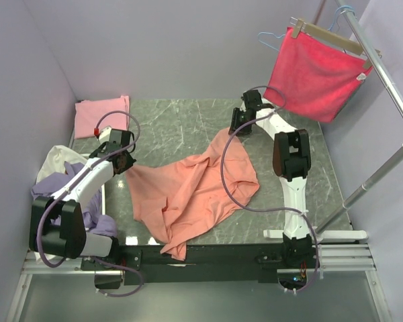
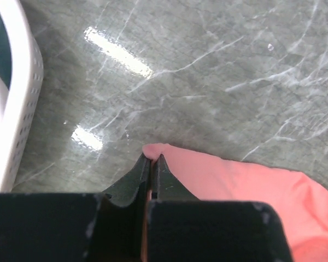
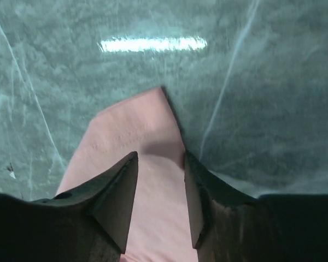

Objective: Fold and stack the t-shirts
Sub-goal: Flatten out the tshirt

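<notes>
**A:** Where does the salmon-orange t-shirt (image 1: pixel 195 184) lie?

**B:** It is crumpled on the surface (image 1: pixel 181 121) between the two arms, with one tail drooping over the near edge. Its long axis runs slantwise from a corner at the left tool (image 2: pixel 152 158) across to a corner at the right tool (image 3: pixel 159 155).

**A:** And how do the tools stand on those corners?

**B:** The left tool is clamped shut, with a nub of cloth pinched at its very tips. From there the rest of the shirt trails off to that tool's right. The right tool stands part-way apart. Cloth passes under and between its jaws, and the corner's point pokes out just beyond the tips. I see no grip there.

**A:** So what does the next move turn on?

**B:** The right side, I'd judge. That corner lies straight along the tool's reach, so closing where it stands should catch it. Both tools could then draw the edge taut. (The pink t-shirt (image 1: pixel 102 115) sits folded beyond the left tool, well apart from all this.)
</notes>
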Robot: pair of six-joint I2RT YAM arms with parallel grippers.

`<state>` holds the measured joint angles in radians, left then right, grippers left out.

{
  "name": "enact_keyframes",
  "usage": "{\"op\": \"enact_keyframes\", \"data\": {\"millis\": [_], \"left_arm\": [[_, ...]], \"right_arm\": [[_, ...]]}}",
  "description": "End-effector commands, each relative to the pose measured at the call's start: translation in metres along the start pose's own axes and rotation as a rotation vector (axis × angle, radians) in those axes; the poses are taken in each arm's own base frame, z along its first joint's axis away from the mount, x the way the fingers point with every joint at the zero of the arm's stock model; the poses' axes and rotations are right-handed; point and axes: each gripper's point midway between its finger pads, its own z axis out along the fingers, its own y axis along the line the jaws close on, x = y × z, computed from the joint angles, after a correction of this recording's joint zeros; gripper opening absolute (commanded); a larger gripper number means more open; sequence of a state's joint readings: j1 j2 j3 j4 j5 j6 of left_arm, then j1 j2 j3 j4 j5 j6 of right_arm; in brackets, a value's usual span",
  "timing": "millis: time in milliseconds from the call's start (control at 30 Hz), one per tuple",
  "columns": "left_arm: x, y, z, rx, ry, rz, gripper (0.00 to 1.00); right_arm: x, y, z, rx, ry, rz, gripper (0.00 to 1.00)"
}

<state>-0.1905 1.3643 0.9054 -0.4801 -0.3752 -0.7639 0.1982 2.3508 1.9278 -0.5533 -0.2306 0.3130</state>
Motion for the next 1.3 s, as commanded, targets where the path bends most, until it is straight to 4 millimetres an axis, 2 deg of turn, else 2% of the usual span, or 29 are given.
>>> {"op": "enact_keyframes", "data": {"millis": [0, 33, 100, 233, 267, 333, 367, 433, 467, 500, 533, 567, 633, 667, 733, 767, 800, 833, 867, 933, 967, 1133, 1167, 1233, 1267], "left_arm": [[-0.013, -0.004, -0.006, 0.034, -0.014, 0.012, 0.01], [-0.013, -0.004, -0.005, 0.039, -0.015, 0.010, 0.01], [-0.010, -0.004, -0.002, 0.039, 0.000, 0.017, 0.01], [-0.005, -0.008, 0.003, 0.052, 0.020, 0.026, 0.01], [-0.006, -0.010, 0.003, 0.061, 0.016, 0.025, 0.01], [-0.005, -0.011, 0.004, 0.069, 0.019, 0.030, 0.01], [-0.006, -0.011, 0.004, 0.068, 0.016, 0.030, 0.01], [-0.014, -0.015, 0.001, 0.081, 0.001, 0.035, 0.01], [-0.016, -0.017, 0.000, 0.088, -0.001, 0.040, 0.01], [-0.019, -0.019, -0.003, 0.095, -0.006, 0.051, 0.01], [-0.030, -0.025, -0.009, 0.110, -0.027, 0.047, 0.01], [-0.036, -0.026, -0.012, 0.114, -0.040, 0.054, 0.01], [-0.053, -0.033, -0.024, 0.132, -0.076, 0.049, 0.01], [-0.060, -0.036, -0.029, 0.139, -0.091, 0.049, 0.01], [-0.081, -0.042, -0.047, 0.162, -0.136, 0.044, 0.01], [-0.088, -0.043, -0.055, 0.172, -0.153, 0.051, 0.01], [-0.103, -0.050, -0.071, 0.206, -0.192, 0.042, 0.01], [-0.110, -0.051, -0.080, 0.221, -0.208, 0.042, 0.01], [-0.117, -0.050, -0.094, 0.239, -0.231, 0.047, 0.01], [-0.133, -0.052, -0.117, 0.272, -0.283, 0.041, 0.01], [-0.140, -0.052, -0.132, 0.303, -0.316, 0.049, 0.01], [-0.160, -0.045, -0.177, 0.356, -0.410, 0.050, 0.01], [-0.163, -0.043, -0.187, 0.367, -0.429, 0.052, 0.01], [-0.168, -0.039, -0.207, 0.385, -0.450, 0.042, 0.01], [-0.171, -0.036, -0.222, 0.410, -0.476, 0.034, 0.01]], "right_arm": [[0.019, -0.005, 0.012, 0.024, 0.109, -0.006, 0.41], [0.020, -0.005, 0.013, 0.027, 0.118, -0.009, 0.33], [0.024, -0.003, 0.018, 0.036, 0.144, -0.022, 0.27], [0.025, -0.002, 0.018, 0.043, 0.138, -0.037, 0.00], [0.020, 0.001, 0.012, 0.040, 0.118, -0.046, 0.00], [0.022, 0.001, 0.011, 0.038, 0.092, -0.059, 0.00], [0.013, 0.009, -0.002, 0.015, 0.055, -0.069, 0.00], [0.014, 0.010, -0.009, 0.002, 0.029, -0.073, 0.00], [0.004, 0.019, -0.027, -0.020, -0.011, -0.086, 0.00], [0.005, 0.021, -0.033, -0.025, -0.023, -0.090, 0.00], [0.001, 0.022, -0.041, -0.029, -0.041, -0.096, 0.00], [-0.012, 0.032, -0.066, -0.045, -0.096, -0.111, 0.00], [-0.018, 0.034, -0.087, -0.034, -0.140, -0.120, 0.00], [-0.029, 0.042, -0.113, -0.043, -0.193, -0.140, 0.00], [-0.034, 0.043, -0.138, -0.025, -0.236, -0.148, 0.00], [-0.041, 0.048, -0.165, -0.025, -0.289, -0.162, 0.00], [-0.043, 0.049, -0.179, -0.021, -0.318, -0.168, 0.00], [-0.046, 0.049, -0.194, -0.006, -0.350, -0.171, 0.00], [-0.050, 0.054, -0.223, -0.012, -0.407, -0.181, 0.00], [-0.053, 0.057, -0.251, -0.007, -0.460, -0.188, 0.00], [-0.052, 0.061, -0.273, -0.020, -0.499, -0.199, 0.00], [-0.046, 0.066, -0.319, -0.029, -0.553, -0.200, 0.00], [-0.043, 0.070, -0.339, -0.049, -0.607, -0.202, 0.00], [-0.037, 0.070, -0.359, -0.054, -0.650, -0.205, 0.00], [-0.032, 0.070, -0.377, -0.051, -0.673, -0.211, 0.00]]}}
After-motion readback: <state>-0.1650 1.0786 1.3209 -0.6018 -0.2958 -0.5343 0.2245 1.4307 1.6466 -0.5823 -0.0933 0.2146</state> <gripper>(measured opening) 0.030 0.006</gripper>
